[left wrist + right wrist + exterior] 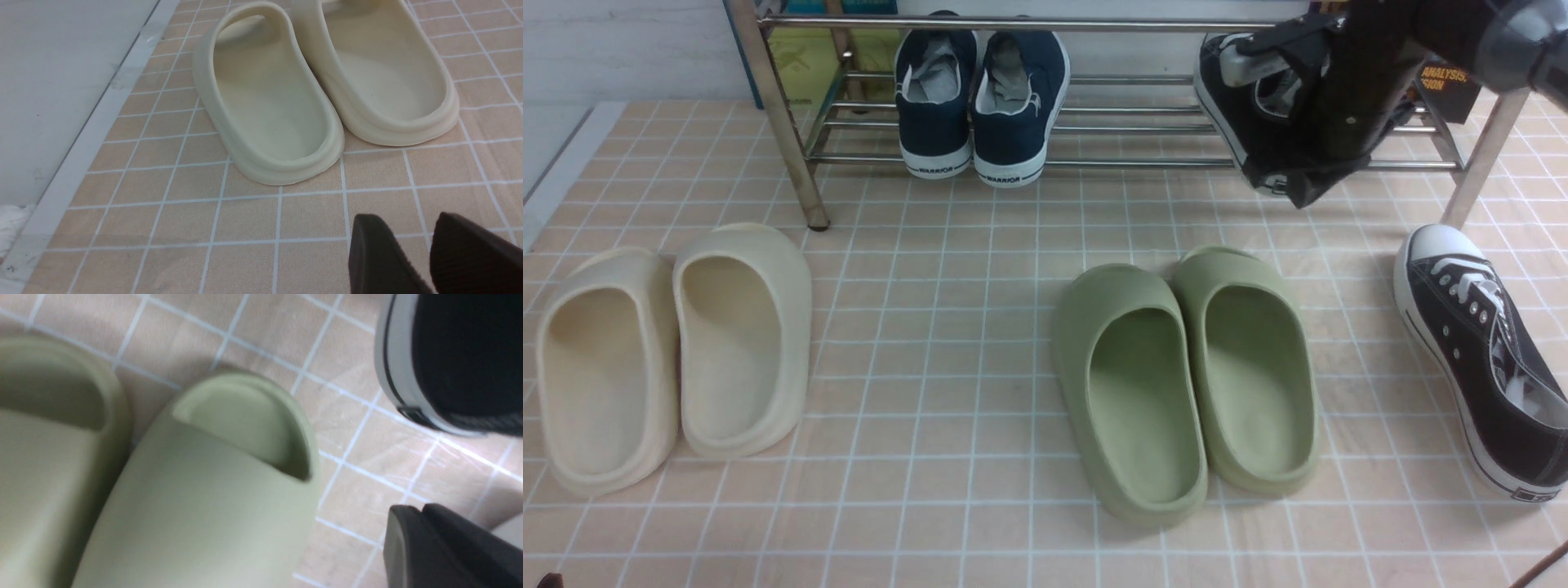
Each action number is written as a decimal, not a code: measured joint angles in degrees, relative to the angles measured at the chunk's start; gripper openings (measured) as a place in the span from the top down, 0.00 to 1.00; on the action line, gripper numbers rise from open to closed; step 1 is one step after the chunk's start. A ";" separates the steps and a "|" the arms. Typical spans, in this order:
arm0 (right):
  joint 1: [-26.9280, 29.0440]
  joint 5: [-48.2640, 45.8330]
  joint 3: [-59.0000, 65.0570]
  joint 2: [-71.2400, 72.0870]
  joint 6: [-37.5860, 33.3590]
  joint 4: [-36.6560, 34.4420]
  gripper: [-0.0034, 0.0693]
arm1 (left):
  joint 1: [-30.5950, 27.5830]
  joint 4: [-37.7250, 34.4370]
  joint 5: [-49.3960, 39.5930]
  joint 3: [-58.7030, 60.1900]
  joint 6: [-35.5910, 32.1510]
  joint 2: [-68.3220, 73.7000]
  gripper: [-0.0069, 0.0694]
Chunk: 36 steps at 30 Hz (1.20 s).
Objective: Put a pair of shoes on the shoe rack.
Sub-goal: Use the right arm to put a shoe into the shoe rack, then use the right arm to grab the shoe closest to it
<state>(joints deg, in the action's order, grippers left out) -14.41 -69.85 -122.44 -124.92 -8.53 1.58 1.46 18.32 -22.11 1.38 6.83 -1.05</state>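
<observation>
One black sneaker [1241, 106] lies on the right end of the silver shoe rack [784, 122], its heel toward me, partly hidden by my right arm [1347, 90]. Its heel also shows in the right wrist view [449, 355]. The other black sneaker [1478, 367] lies on the tiled floor at the far right, toe toward the rack. My right gripper [412, 510] is shut and empty, apart from the sneaker heel, above the floor in front of the rack. My left gripper [402, 222] is open and empty, low over the floor near the cream slides.
Navy sneakers [980, 98] stand on the rack's left half. Green slides [1184, 376] sit mid-floor and show in the right wrist view [212, 498]. Cream slides [670, 351] sit at the left and show in the left wrist view [269, 98]. The rack's right leg [1486, 155] stands beside the floor sneaker.
</observation>
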 joint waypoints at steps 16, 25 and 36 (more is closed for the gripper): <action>0.00 -0.91 42.25 37.12 1.43 -0.87 0.55 | 0.00 0.00 0.00 0.00 0.00 0.00 0.60; 0.87 12.95 61.11 39.05 12.77 10.14 0.48 | 0.00 0.00 0.00 0.00 0.00 0.00 0.60; 7.96 20.94 62.85 31.97 14.71 6.62 0.48 | 0.00 0.00 0.00 0.00 0.00 0.00 0.60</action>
<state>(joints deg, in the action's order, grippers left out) -6.44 -48.91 -59.59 -92.95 6.18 8.20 1.46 18.32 -22.11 1.38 6.83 -1.05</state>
